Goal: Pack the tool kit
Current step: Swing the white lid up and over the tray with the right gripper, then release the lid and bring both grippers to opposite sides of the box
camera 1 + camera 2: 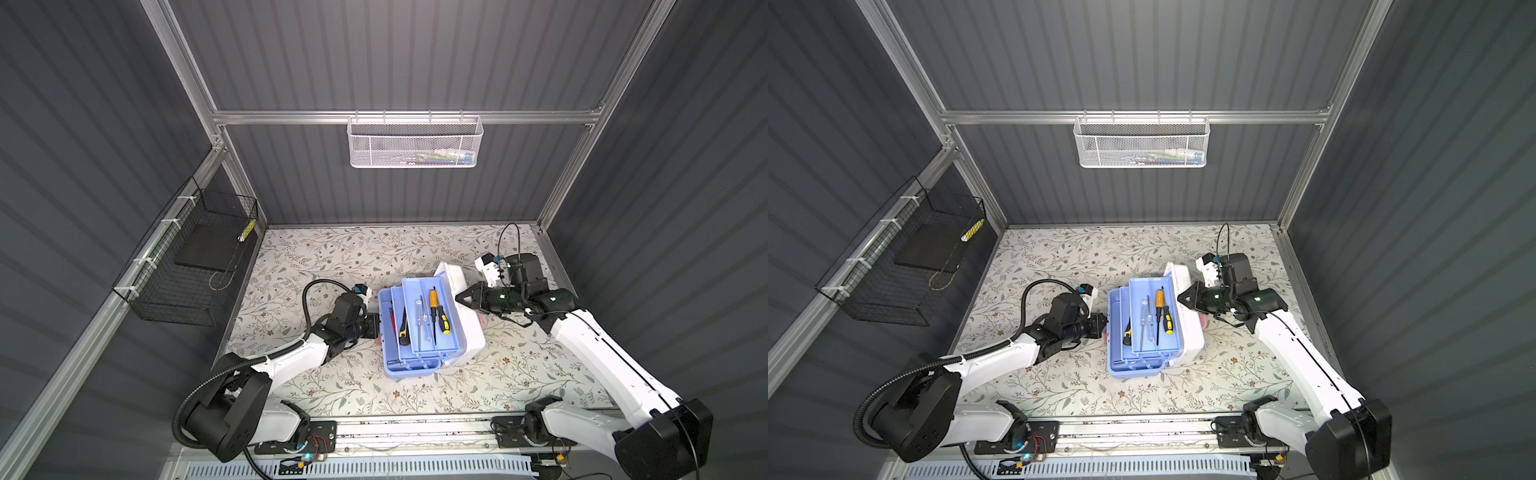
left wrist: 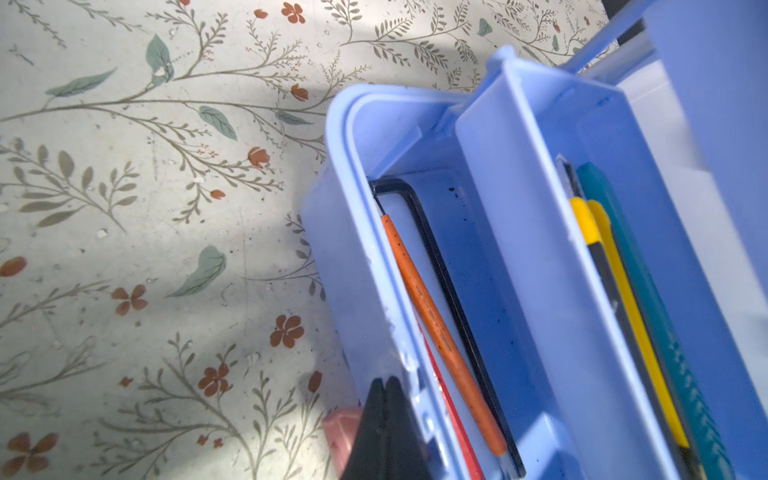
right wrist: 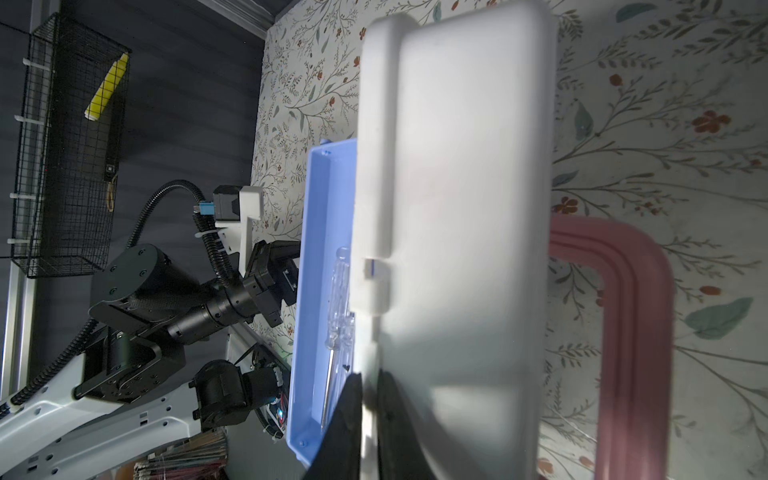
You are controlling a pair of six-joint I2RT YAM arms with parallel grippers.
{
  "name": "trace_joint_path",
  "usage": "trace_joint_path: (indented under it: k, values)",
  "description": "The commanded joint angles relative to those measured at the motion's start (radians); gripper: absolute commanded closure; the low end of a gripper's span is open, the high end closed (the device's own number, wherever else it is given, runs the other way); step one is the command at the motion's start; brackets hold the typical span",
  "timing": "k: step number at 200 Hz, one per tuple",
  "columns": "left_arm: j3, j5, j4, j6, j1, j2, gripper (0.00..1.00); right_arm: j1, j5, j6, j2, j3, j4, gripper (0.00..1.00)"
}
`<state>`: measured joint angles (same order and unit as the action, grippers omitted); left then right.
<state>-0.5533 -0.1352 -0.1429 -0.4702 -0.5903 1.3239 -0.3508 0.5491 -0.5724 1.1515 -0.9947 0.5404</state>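
Note:
The tool kit [image 1: 419, 345] [image 1: 1142, 353] stands open mid-table in both top views, light blue trays fanned out, white lid [image 1: 455, 272] [image 3: 457, 208] tilted up on its right side. The top tray holds an orange-handled screwdriver [image 1: 433, 301], a yellow-black one [image 1: 443, 322] and a clear one [image 1: 423, 320]. A black hex key [image 2: 432, 257] and an orange tool [image 2: 432, 316] lie in the bottom. My left gripper [image 1: 376, 324] [image 2: 384, 384] is shut, tips against the case's left outer wall. My right gripper [image 1: 459, 298] [image 3: 370, 380] pinches the lid's rim. The pink handle [image 3: 636, 316] lies behind the lid.
A white mesh basket [image 1: 415, 143] hangs on the back wall rail. A black wire basket [image 1: 187, 266] with a yellow item [image 1: 248, 230] hangs on the left wall. Dark walls close in three sides of the floral table [image 1: 332, 257].

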Motion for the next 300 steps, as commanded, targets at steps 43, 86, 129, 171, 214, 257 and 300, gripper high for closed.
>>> trace_joint_path:
  k: [43, 86, 129, 171, 214, 257, 300]
  values:
    - [0.078, -0.041, -0.046, 0.043, -0.015, -0.080, 1.00, -0.181, -0.124, -0.062, 0.123, -0.060, 0.123, 0.87]
    - [0.111, -0.011, -0.038, 0.059, -0.016, -0.099, 1.00, -0.251, -0.175, -0.072, 0.187, -0.120, 0.119, 0.85]
    - [0.141, 0.008, -0.035, 0.061, -0.014, -0.131, 1.00, -0.307, -0.168, -0.066, 0.269, -0.190, 0.102, 0.83]
    - [0.161, 0.022, -0.026, 0.059, -0.014, -0.153, 1.00, -0.329, -0.156, -0.057, 0.333, -0.245, 0.086, 0.83]
    - [0.180, 0.042, 0.002, 0.054, -0.014, -0.209, 1.00, -0.360, -0.135, -0.039, 0.405, -0.331, 0.084, 0.81]
    - [0.189, 0.070, 0.047, 0.056, -0.014, -0.274, 1.00, -0.401, -0.090, -0.002, 0.479, -0.427, 0.053, 0.80]
    - [0.154, 0.108, 0.164, 0.052, -0.013, -0.361, 1.00, -0.402, -0.113, 0.027, 0.466, -0.444, 0.015, 0.79]
